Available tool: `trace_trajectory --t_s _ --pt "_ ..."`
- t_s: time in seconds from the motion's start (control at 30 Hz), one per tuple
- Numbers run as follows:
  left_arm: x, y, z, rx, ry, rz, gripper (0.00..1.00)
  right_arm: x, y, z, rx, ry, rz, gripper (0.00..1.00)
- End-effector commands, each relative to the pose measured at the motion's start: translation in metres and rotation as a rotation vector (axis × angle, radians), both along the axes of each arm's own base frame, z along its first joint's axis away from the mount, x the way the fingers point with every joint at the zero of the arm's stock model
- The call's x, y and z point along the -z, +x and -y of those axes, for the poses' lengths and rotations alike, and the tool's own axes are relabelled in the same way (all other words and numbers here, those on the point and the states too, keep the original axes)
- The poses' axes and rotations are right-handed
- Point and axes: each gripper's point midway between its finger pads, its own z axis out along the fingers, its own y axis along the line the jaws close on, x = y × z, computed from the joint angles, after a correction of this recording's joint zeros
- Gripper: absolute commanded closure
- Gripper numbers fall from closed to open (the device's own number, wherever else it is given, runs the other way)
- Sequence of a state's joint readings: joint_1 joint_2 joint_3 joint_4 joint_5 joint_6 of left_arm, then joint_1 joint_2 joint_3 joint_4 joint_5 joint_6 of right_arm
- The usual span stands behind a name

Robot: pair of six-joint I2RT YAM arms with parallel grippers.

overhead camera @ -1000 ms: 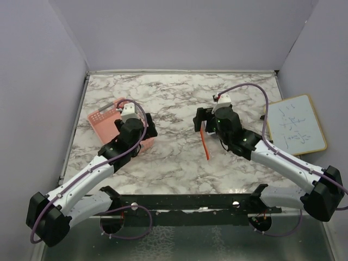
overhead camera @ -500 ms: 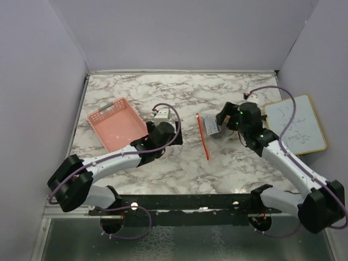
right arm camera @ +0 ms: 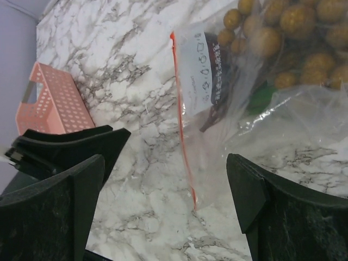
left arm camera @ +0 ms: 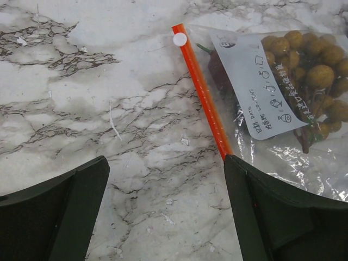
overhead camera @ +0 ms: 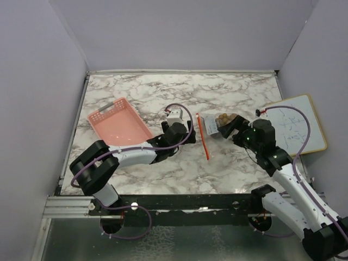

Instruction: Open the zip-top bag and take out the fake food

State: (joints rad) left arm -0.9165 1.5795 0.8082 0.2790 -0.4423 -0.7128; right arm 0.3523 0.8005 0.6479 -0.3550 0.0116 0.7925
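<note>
White marble with grey veins covers the table [overhead camera: 163,89], which is boxed in by plain lilac walls [overhead camera: 179,32]. The zip-top bag [left arm camera: 272,136] lies flat on the marble right of the table's middle. Its orange-red zip strip [left arm camera: 202,89] forms the edge that faces the left arm, and the strip looks pressed shut along the length that shows. A small white round tab [left arm camera: 179,38] sits at the far end of the strip.

Both pieces of fake food are inside the bag. The bunch of golden-brown grapes [left arm camera: 315,70] fills the end away from the strip. The dark maroon fruit [left arm camera: 217,68] lies just behind the strip and is partly hidden by a white label with handwriting [left arm camera: 255,92].

The left gripper [left arm camera: 167,160] is low over the marble on the strip side of the bag. Its jaws are spread wide and hold nothing, with bare marble between them. Its right finger covers the near end of the strip, and I cannot tell whether it touches it.

The right gripper [right arm camera: 168,152] comes at the bag from the grape side. Its jaws are also spread wide, and the bag's near end lies in the gap between them. One finger overlaps the clear plastic in the right wrist view, but nothing is pinched.

A pink plastic basket [overhead camera: 103,113] sits well beyond the left arm from the bag. A small whiteboard [overhead camera: 296,128] lies on the grape side of the bag, beyond the right arm.
</note>
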Motion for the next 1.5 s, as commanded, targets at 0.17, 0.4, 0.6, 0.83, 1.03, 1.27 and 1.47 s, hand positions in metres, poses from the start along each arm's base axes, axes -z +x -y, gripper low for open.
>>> trace_trajectory --t_s 0.17,0.4,0.6,0.83,1.03,1.27,1.47 --pt "-0.02 0.006 0.005 -0.024 -0.086 0.044 0.11 0.07 -0.013 -0.013 -0.05 0.016 -0.199 0.11" --pt "-0.016 0.004 -0.001 -0.033 -0.069 0.039 0.11 0.09 0.005 -0.022 -0.078 -0.003 -0.231 0.51" --pt "-0.008 0.003 -0.003 -0.039 -0.07 0.046 0.02 0.048 0.015 -0.029 -0.13 -0.004 -0.135 0.82" --pt "-0.025 0.007 0.009 -0.009 -0.203 0.138 0.01 0.027 0.008 -0.016 -0.139 -0.078 -0.039 0.99" --pt "-0.033 0.007 0.037 0.063 -0.324 0.148 0.01 0.018 0.007 -0.019 -0.143 -0.058 -0.039 0.99" --pt "-0.019 -0.008 0.074 0.104 -0.639 -0.023 0.08 0.008 0.01 -0.02 -0.147 -0.053 0.0 0.99" --pt "-0.008 -0.012 0.094 0.057 -0.794 -0.097 0.13 0.023 -0.001 -0.02 -0.18 -0.058 -0.002 0.99"
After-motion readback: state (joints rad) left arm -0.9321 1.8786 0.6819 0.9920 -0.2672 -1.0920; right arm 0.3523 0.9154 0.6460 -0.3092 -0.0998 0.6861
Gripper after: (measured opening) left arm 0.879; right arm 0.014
